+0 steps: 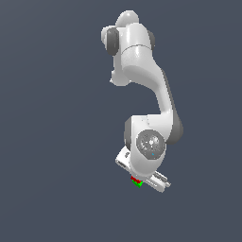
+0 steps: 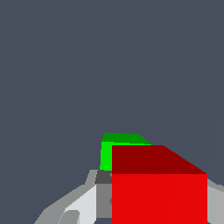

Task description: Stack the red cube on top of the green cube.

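In the wrist view the red cube [image 2: 159, 192] fills the space between my gripper's [image 2: 159, 210] two fingers, and the gripper is shut on it. One grey finger [image 2: 103, 197] lies flush against the cube's side. The green cube [image 2: 114, 143] shows just past the red one, partly covered by it. I cannot tell whether the two cubes touch. In the exterior view the arm hides most of the gripper [image 1: 142, 181]. Only slivers of the red cube [image 1: 135, 179] and the green cube [image 1: 138, 184] peek out beside the hand, red directly against green.
A plain dark grey surface [image 1: 52, 142] surrounds the cubes in both views. The white arm [image 1: 142, 66] stretches across the middle of the exterior view, with its wrist joint [image 1: 150, 144] over the cubes.
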Robot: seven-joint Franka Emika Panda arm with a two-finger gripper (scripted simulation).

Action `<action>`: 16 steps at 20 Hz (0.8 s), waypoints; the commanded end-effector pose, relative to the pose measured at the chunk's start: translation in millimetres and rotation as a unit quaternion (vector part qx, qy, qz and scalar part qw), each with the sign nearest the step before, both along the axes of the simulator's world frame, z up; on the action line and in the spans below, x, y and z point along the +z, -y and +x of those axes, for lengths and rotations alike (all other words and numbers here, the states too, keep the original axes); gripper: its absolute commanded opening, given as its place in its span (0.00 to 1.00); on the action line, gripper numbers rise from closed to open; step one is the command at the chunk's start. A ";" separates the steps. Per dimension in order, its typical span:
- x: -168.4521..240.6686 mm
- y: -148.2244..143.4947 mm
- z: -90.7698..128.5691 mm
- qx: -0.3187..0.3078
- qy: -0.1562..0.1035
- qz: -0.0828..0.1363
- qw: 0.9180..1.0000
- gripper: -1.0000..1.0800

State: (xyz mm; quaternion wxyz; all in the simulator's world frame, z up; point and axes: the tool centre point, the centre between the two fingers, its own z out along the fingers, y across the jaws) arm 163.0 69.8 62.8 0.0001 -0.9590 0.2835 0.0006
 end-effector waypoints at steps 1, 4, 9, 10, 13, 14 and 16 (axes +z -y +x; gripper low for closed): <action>-0.2 -2.3 2.2 0.000 0.001 0.000 1.000 0.00; -0.6 -3.7 3.2 0.000 0.001 0.000 1.000 0.00; -0.7 -4.0 3.4 0.000 0.001 0.000 1.000 0.96; -0.7 -4.0 3.4 0.000 0.001 0.000 1.000 0.96; -0.7 -4.0 3.4 0.000 0.001 0.000 1.000 0.96; -0.7 -4.0 3.4 0.000 0.001 0.000 1.000 0.96; -0.7 -4.0 3.4 0.000 0.001 0.000 1.000 0.96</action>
